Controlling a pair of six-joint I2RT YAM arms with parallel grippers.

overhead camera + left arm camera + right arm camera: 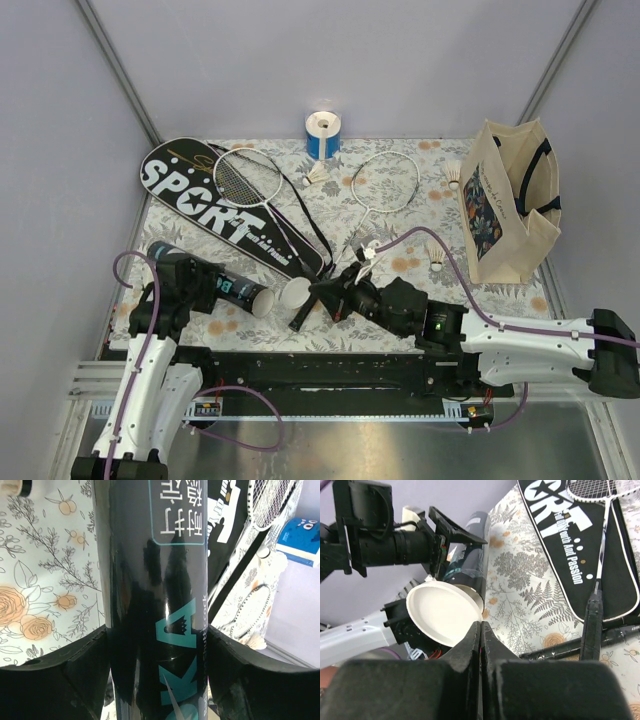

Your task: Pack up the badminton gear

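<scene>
My left fingers clamp the black tube, my right fingers pinched shut on its white lid. Uncapping, I judge; next, draw the lid clear

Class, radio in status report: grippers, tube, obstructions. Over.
Left gripper clamped on black tube. Right gripper shut at rim of white lid. Shuttlecocks loose on table.
</scene>
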